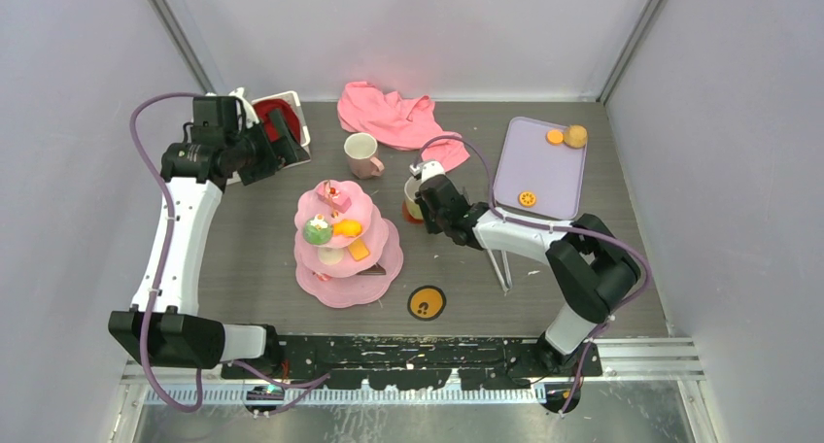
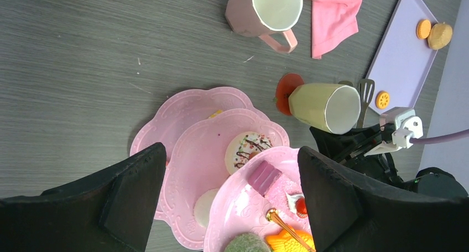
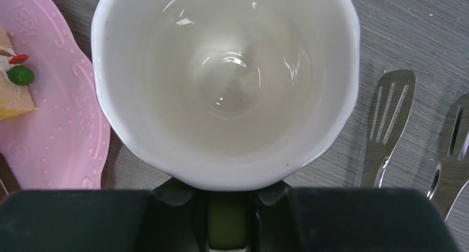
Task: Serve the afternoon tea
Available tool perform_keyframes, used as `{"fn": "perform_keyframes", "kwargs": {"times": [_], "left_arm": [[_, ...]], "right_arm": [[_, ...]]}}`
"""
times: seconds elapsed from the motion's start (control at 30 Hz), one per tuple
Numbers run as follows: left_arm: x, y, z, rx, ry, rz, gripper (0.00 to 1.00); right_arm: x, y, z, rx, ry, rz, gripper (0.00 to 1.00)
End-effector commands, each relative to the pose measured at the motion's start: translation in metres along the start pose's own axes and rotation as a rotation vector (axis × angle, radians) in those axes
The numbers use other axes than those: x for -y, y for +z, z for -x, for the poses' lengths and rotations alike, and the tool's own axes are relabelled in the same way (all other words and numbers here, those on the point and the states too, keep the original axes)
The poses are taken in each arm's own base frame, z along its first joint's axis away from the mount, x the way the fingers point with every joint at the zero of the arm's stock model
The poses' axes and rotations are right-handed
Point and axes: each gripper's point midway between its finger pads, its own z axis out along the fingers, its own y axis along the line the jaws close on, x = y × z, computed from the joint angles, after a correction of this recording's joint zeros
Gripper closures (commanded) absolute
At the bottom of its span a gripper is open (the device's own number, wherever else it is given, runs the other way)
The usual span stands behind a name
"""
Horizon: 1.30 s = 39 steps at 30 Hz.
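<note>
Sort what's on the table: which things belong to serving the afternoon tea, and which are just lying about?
Belongs to the job: cake stand, toy pastries on it, pink mug, yellow-green mug held by the right hand.

Lying about: pink cloth, basket with red cloth, purple tray, metal tongs, round yellow disc.

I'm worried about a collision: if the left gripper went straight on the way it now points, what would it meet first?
Most likely the pink cake stand: in the wrist view its tiers lie straight ahead of the open left gripper. Depth is unclear, so it might pass above.
</note>
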Motion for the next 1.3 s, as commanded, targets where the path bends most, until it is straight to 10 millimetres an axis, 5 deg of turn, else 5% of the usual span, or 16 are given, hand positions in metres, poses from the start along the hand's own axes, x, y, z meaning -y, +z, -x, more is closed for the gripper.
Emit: {"fn": "perform_keyframes", "kwargs": {"times": [0.0, 0.53, 0.73, 0.87, 1.27], "left_arm": [[0.006, -0.008, 0.014, 0.063, 0.022, -0.021, 0.12], [0.004, -0.01, 0.013, 0.067, 0.032, -0.017, 0.12], [0.005, -0.011, 0.014, 0.07, 0.033, -0.02, 0.12], [0.006, -0.012, 0.015, 0.078, 0.035, -0.023, 0.11], [0.006, -0.013, 0.014, 0.072, 0.032, -0.022, 0.11]], "right_arm": [[-0.012, -0.008, 0.072, 0.23, 0.063, 0.036, 0.99], [-0.017, 0.007, 0.065, 0.169, 0.053, 0.04, 0.98], [-0.019, -0.003, 0.076, 0.18, 0.055, 0.056, 0.58], [-0.019, -0.018, 0.093, 0.219, 0.063, 0.064, 0.41], [-0.021, -0.045, 0.146, 0.271, -0.025, 0.078, 0.31]]}}
